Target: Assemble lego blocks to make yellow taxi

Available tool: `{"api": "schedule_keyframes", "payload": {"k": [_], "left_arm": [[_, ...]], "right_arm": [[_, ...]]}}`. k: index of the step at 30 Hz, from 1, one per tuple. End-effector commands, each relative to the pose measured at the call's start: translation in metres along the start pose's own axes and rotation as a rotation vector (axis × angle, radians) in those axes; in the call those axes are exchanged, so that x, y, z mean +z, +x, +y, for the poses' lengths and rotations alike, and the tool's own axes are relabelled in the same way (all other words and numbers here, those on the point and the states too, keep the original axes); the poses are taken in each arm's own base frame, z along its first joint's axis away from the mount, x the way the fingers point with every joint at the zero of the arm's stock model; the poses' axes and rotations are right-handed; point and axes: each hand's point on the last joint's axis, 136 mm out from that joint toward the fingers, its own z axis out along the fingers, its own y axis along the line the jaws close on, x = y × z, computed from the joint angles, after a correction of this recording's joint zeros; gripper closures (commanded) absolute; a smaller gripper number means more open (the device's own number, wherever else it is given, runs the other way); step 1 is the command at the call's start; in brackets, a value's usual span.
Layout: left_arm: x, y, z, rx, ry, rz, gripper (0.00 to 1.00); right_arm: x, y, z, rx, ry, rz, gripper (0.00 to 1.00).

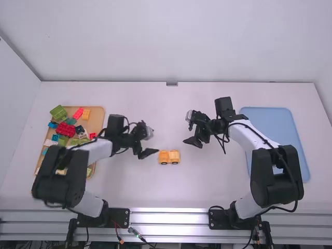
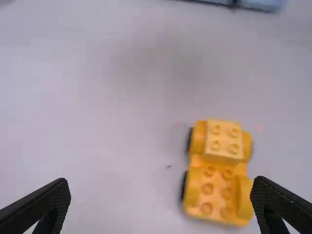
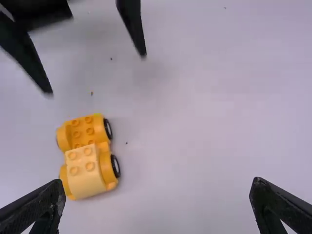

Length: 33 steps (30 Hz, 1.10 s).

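Note:
A yellow-orange toy car [image 1: 169, 157] stands on the table between the arms. In the left wrist view a lighter yellow block [image 2: 224, 141] sits on one end of its wheeled base [image 2: 214, 197]; the right wrist view shows the same block [image 3: 84, 171] there. Left of the car is my left gripper [image 1: 149, 154], open and holding nothing; its fingers [image 2: 41, 207] are wide apart, its midpoint at the gripper [image 2: 160, 202]. My right gripper [image 1: 192, 139], up and right of the car, is open too, and the gripper [image 3: 157, 202] has nothing between its fingers.
At the far left a wooden tray [image 1: 98, 116] holds several coloured blocks, partly under the left arm. A blue tray [image 1: 270, 116] lies at the right, partly behind the right arm. The left gripper's fingers [image 3: 131, 29] show across from the right gripper.

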Motion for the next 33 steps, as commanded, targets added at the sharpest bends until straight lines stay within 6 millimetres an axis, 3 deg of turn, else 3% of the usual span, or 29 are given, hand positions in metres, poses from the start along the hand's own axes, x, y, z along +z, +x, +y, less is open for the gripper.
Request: {"api": "schedule_keyframes", "payload": {"k": [1,2,3,6,8,10,14,19,21,26,28,31,33], "left_arm": [[-0.049,-0.007,0.038,-0.18,-0.23,0.038,0.01],[-0.067,-0.002,0.049,-0.254,-0.321,0.065,0.01],[-0.101,0.009,0.063,-0.393,-0.482,0.109,0.01],[-0.156,0.027,0.072,-0.607,-0.723,0.151,0.01],[-0.191,0.042,0.068,-0.744,-0.882,0.178,0.01],[-0.244,0.063,0.054,-0.905,-1.13,0.226,0.01],[-0.306,0.082,0.025,-1.179,-1.467,0.147,0.01],[-0.328,0.084,0.006,-1.299,-1.492,0.136,0.01],[-0.342,0.094,0.001,-1.4,-1.508,0.166,0.01],[-0.356,0.134,-0.004,-1.667,-1.445,0.27,0.01],[-0.353,0.163,-0.011,-1.808,-1.342,0.396,0.01],[-0.347,0.191,-0.008,-1.867,-1.239,0.493,0.0],[-0.341,0.206,-0.004,-1.879,-1.188,0.535,0.07]], "right_arm": [[-0.002,-0.005,-0.005,-0.018,0.018,-0.01,0.01],[-0.002,-0.006,-0.006,-0.026,0.024,-0.014,0.01],[-0.002,-0.008,-0.01,-0.034,0.037,-0.022,0.01],[-0.002,-0.014,-0.017,-0.034,0.065,-0.041,0.01],[-0.003,-0.018,-0.024,-0.035,0.09,-0.056,0.01],[-0.005,-0.021,-0.04,-0.019,0.161,-0.05,0.01],[-0.012,-0.02,-0.066,0.049,0.284,-0.018,0.01],[-0.019,-0.025,-0.075,0.069,0.31,0.011,0.01],[-0.024,-0.028,-0.075,0.073,0.298,0.026,0.01],[-0.032,-0.031,-0.074,0.082,0.278,0.053,0.01],[-0.035,-0.034,-0.076,0.079,0.283,0.05,0.01],[-0.039,-0.034,-0.08,0.081,0.296,0.046,0.01],[-0.039,-0.034,-0.08,0.08,0.294,0.045,0.01]]}}
